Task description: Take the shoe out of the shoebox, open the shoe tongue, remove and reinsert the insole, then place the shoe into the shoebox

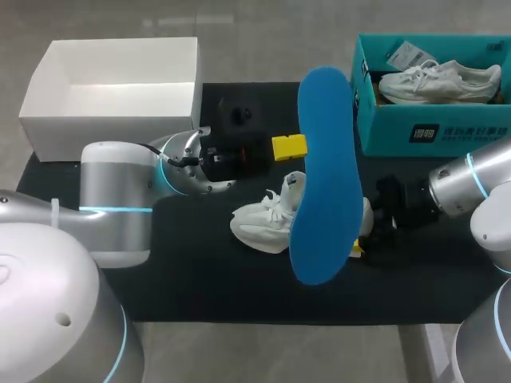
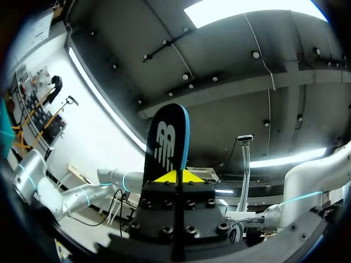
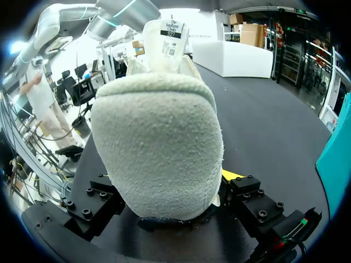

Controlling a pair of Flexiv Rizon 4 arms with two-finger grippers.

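**A:** What is on the table, biggest first?

**B:** A black mat [image 1: 200, 295] covers it. Well off to the left-arm side of the teal card shoebox [image 1: 383, 136] stands an open white box [image 1: 108, 129] with straight walls. A white spare shoe [image 1: 439, 82] lies inside the shoebox.

**A:** And the task's own things?

**B:** The insole [image 1: 327, 183] is a long, flat sheet with rounded ends, blue on one face and dark on the other. It stands raised above the mat, just to the left-arm side of the shoebox. The shoe [image 1: 263, 223] is out of the shoebox, on the mat nearer the robot, partly hidden behind the insole in the head view. It is white and laced, with a rounded, nappy heel.

**A:** The grippers?

**B:** The left gripper [image 1: 289, 148] is clenched on the insole's edge. The right gripper [image 1: 361, 239] grasps the shoe's heel, one finger on each side.

**A:** How will these handle?

**B:** As a judgement only — the insole looks light and bendy, and would likely buckle if pushed from far back. It is better pinched nearer its leading end and fed in toe first. The shoe looks light, and its soft upper may sag shut. The heel seems the firmest part, so it is the sensible hold, and its nap should resist slipping.
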